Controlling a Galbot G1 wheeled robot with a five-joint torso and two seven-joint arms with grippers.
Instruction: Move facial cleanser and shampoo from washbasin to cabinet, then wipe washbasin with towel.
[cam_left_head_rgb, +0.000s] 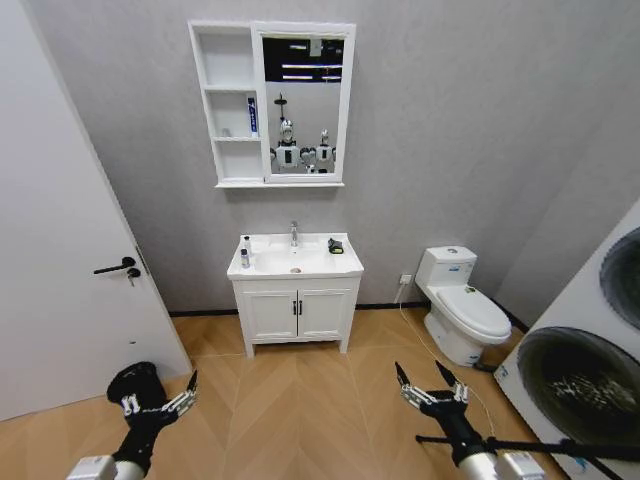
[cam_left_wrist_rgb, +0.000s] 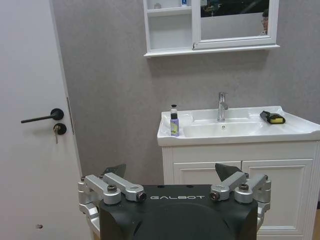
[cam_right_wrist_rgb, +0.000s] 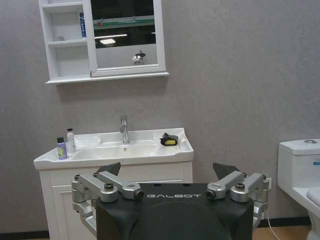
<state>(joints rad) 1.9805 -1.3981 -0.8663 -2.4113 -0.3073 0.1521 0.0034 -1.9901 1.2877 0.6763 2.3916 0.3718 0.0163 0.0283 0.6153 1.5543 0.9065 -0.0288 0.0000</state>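
Both grippers hang low over the wood floor, well short of the washbasin (cam_left_head_rgb: 295, 262), and neither touches anything. The left gripper (cam_left_head_rgb: 160, 402) has its fingers spread wide apart and empty; in the left wrist view the same left gripper (cam_left_wrist_rgb: 171, 172) shows its two dark tips far from each other with only bare air between them. The right gripper (cam_left_head_rgb: 430, 380) is likewise splayed open and holds nothing, and the right wrist view shows the right gripper (cam_right_wrist_rgb: 167, 171) with the same broad gap. Taking the washbasin as the landmark: a small purple bottle (cam_left_wrist_rgb: 174, 124) and a slimmer white bottle (cam_right_wrist_rgb: 71, 140) stand together on its ledge at the door side of the chrome tap (cam_left_head_rgb: 294, 233), while the towel (cam_left_wrist_rgb: 272, 117), a dark bundle with a yellow patch, lies on the ledge on the other side of the tap, toward the toilet (cam_left_head_rgb: 462, 305). The cabinet (cam_left_head_rgb: 228, 105) hangs on the grey wall directly above the washbasin, its mirror panel toward the toilet side, and a blue-and-white tube (cam_left_head_rgb: 252, 115) stands upright in its middle shelf compartment. The head view takes in the toilet and a washing machine drum (cam_left_head_rgb: 582, 375) far off to the toilet side of the washbasin; the left wrist view instead shows the door handle (cam_left_wrist_rgb: 44, 117) on the other side.
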